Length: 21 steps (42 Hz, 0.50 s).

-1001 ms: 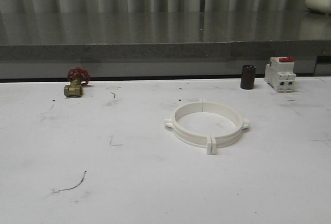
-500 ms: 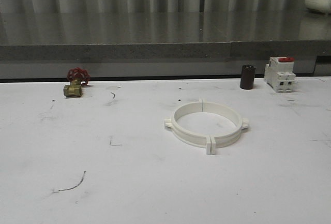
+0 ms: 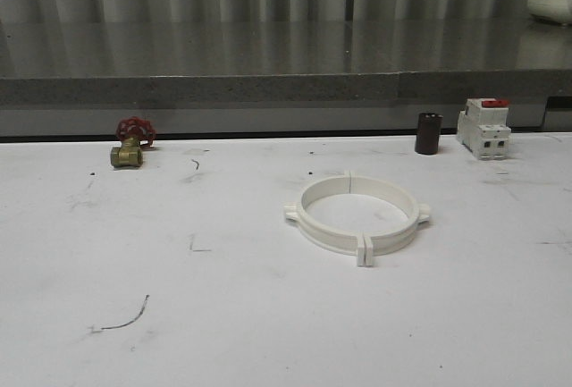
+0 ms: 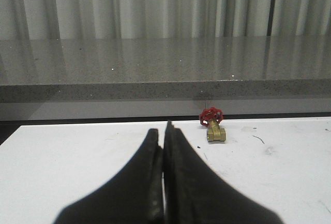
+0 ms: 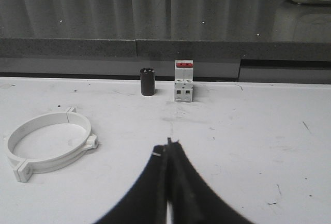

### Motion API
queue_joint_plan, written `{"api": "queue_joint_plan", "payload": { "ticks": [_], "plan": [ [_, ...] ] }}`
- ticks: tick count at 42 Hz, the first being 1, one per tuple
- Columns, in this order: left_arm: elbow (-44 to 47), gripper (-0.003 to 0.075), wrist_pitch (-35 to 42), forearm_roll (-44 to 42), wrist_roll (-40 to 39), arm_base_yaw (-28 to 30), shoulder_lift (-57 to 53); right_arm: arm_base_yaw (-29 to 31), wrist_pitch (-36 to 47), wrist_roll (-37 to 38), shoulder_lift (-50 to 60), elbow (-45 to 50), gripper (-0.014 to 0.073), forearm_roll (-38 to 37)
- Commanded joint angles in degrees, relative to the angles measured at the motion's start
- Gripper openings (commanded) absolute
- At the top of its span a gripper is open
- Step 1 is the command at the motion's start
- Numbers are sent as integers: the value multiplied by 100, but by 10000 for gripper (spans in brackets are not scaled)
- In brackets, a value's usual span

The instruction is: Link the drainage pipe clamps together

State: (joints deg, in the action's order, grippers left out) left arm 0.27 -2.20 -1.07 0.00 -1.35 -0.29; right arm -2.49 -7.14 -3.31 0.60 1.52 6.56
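The two white drainage pipe clamps [image 3: 357,215] lie flat on the white table as one closed ring, tabs meeting at its near and far sides; the ring [image 5: 49,142] also appears in the right wrist view. My left gripper [image 4: 164,131] is shut with nothing between its black fingers, well back from the ring and pointing toward the brass valve. Shut and empty too, my right gripper [image 5: 168,146] hovers to the right of the ring, apart from it.
A brass valve with a red handwheel [image 3: 130,142] stands at the back left. A dark cylinder [image 3: 428,133] and a white circuit breaker with a red top [image 3: 483,127] stand at the back right. A grey stone ledge [image 3: 286,88] runs behind the table.
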Motion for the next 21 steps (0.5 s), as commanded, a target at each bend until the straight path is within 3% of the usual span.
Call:
{"api": "queue_joint_plan", "payload": {
  "ticks": [1, 15, 21],
  "plan": [
    [133, -20, 500, 10, 0, -7, -59, -7, 489, -20, 89, -23, -69, -34],
    [133, -20, 500, 10, 0, -7, -59, -7, 581, -12, 96, -18, -69, -46],
    [133, -20, 500, 10, 0, -7, -59, -1, 714, 397, 96, -18, -69, -474]
  ]
}}
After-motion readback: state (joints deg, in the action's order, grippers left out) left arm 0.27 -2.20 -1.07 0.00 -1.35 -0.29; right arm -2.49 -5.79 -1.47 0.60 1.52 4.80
